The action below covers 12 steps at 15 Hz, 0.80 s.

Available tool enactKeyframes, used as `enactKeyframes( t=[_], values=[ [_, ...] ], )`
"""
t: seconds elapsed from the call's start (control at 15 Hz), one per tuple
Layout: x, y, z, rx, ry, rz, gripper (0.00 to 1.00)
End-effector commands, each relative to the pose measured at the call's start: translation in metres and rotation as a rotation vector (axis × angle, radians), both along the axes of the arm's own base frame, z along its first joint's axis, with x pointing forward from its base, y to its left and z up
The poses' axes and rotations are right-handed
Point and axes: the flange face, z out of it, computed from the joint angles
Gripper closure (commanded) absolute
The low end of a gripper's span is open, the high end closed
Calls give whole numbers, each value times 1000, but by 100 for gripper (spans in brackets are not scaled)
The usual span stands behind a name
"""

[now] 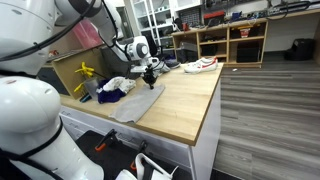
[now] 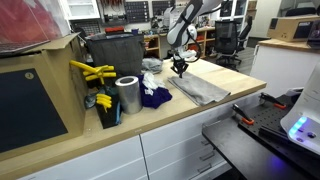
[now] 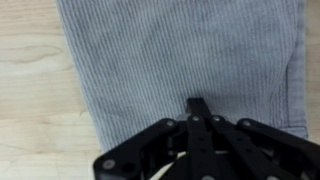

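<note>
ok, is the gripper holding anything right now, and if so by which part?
Cannot tell. The gripper is shut with its tips at the grey cloth, but the cloth lies flat and no pinched fold shows.

My view: grey, finely ribbed fabric cloth [image 3: 180, 60]; pale, wood-grained flat tabletop [image 3: 30, 110]; black metal gripper [image 3: 198, 108].

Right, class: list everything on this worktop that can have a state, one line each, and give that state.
gripper: fingers shut, tips down at the grey cloth; whether they pinch fabric cannot be told.
grey cloth: spread out flat.
purple cloth: crumpled in a heap.
white cloth: bunched up beside the purple cloth.
shoe: resting apart from the cloths.
silver cylinder: standing upright.
</note>
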Motion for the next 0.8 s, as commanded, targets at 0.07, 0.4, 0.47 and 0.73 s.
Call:
enactKeyframes(
  t=[0.07,0.4,0.47,0.73],
  values=[
    [10,5,-10,-26,-20,-14,100],
    [16,-7,-12,-43,-33,-56,100],
    [18,-10,-13,-47,-38,-70,100],
    [30,-32,-16,-82,-57,-123,100]
  ],
)
